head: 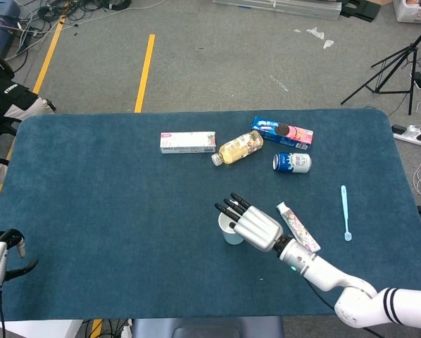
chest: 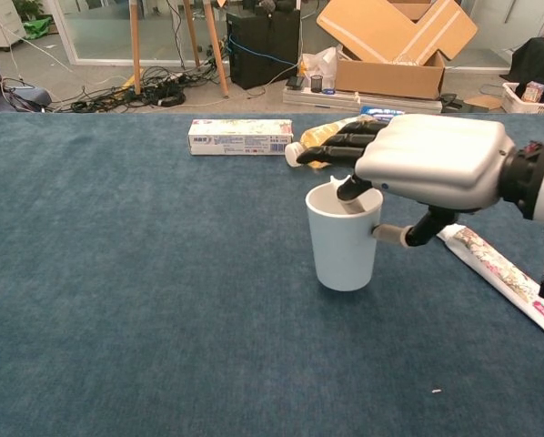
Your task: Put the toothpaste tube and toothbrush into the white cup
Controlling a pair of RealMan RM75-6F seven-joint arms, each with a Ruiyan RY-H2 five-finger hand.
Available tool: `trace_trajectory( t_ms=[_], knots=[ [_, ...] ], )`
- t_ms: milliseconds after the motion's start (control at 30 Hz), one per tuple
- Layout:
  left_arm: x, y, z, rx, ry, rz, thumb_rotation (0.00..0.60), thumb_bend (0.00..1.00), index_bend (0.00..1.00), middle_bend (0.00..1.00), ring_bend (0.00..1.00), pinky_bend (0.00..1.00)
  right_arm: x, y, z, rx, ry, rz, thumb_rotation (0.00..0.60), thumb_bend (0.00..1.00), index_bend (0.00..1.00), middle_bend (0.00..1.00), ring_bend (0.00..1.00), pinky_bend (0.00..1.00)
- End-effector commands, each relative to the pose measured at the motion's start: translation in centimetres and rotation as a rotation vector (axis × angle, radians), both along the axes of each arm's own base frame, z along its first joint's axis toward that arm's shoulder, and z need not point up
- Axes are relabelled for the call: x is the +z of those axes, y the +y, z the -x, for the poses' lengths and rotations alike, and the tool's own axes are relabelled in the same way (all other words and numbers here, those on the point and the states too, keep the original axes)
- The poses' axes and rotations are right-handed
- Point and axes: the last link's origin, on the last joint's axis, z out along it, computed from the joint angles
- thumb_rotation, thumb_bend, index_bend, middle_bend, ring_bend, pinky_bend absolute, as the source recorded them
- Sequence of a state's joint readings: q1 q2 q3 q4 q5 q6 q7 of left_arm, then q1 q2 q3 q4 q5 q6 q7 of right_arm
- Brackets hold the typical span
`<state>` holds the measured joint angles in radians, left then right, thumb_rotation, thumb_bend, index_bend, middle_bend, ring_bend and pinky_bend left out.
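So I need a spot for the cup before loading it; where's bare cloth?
Bare cloth lies left of the white cup and along the near edge. Crowded: the far row, toothpaste box to can, and beside the toothpaste tube, right of the right hand.

Robotics lab or workshop. Grey floor with yellow tape line (head: 144,72), loose cables (head: 34,17), tripod (head: 397,67). Cardboard boxes (chest: 395,41) behind a blue-carpeted desk (head: 91,211).
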<state>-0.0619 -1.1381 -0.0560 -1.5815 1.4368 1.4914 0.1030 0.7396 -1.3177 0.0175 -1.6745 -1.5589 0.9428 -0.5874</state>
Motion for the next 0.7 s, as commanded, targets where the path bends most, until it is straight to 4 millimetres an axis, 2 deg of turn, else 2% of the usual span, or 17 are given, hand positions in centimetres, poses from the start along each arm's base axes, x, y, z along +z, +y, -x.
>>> trace_trajectory(
  t_ms=[33,433,700],
  knots=[
    [0.0,0.0,0.0,0.001,0.002,0.001,0.6,0.0,0.69,0.44,0.39,0.34,0.5,0.4,0.5,0.014,0.009,0.022,0.6,0.35,0.66,0.0,0.0,0.06],
    [-0.3,0.0,0.0,0.004,0.006,0.007,0.6,0.0,0.69,0.44,0.39,0.34,2.7,2.0,4.1,0.074,0.036,0.136,0.6,0.35,0.66,0.0,0.0,0.06],
    [-0.5,0.0,0.0,0.004,0.008,0.014,0.6,0.0,0.69,0.44,0.39,0.34,3.1,3.5,6.3,0.121,0.034,0.16,0.6,0.35,0.66,0.0,0.0,0.06]
  ],
)
